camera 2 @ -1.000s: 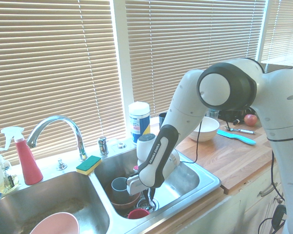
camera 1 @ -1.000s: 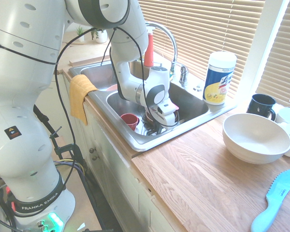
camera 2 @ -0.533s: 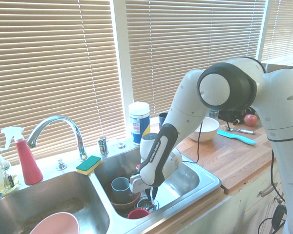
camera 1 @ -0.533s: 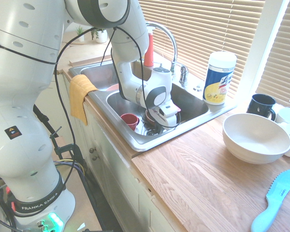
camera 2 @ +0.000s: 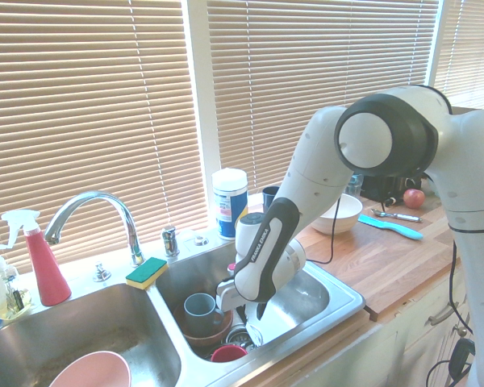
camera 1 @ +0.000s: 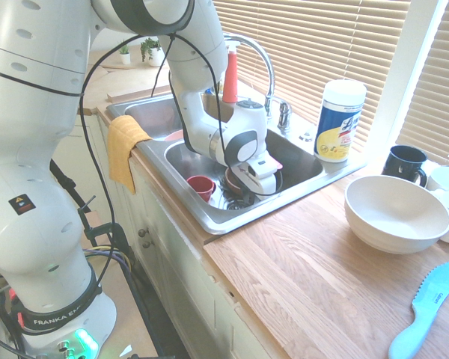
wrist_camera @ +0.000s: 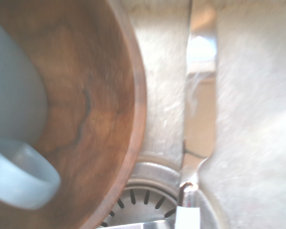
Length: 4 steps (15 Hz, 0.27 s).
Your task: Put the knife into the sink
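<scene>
Second exterior view: the bowl (camera 2: 196, 339) sits left of the pincer (camera 2: 252, 313), whose fingers stand apart. Below it, in the sink (camera 2: 344, 305), the knife (wrist_camera: 199, 114) points its handle pincerward, blade running beside the bowl; lifting clear seems next.

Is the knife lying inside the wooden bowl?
No, the knife shows beside the wooden bowl, outside its rim, over the bare metal of the sink.

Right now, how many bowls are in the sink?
2: a wooden bowl with a grey-blue mug inside, beneath the arm, and a pink bowl in the other basin. The arm may hide more.
</scene>
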Motion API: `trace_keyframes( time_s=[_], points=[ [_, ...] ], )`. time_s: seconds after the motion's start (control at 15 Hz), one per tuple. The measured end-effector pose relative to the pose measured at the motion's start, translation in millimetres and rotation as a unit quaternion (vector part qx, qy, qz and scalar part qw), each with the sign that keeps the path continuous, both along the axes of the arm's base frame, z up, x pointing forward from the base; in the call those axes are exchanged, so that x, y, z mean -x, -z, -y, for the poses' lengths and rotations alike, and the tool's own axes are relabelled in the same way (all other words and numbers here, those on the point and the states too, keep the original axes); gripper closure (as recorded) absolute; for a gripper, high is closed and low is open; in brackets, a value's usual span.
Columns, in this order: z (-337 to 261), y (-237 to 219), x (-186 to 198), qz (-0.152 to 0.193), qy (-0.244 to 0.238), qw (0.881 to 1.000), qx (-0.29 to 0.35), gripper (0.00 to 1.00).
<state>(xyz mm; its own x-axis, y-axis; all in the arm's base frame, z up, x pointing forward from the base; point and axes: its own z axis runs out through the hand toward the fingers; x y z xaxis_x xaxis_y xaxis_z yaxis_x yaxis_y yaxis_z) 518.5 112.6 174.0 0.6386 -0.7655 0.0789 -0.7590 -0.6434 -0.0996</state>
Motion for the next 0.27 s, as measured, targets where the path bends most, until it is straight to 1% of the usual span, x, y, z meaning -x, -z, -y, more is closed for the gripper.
trace_keyframes(
  time_s=[0.13, 0.27],
  points=[
    [1, -37, 1, 0.009, -0.004, 1.000, 0.001, 0.00],
    [4, -84, 9, -0.006, -0.012, 1.000, 0.014, 0.00]
  ],
)
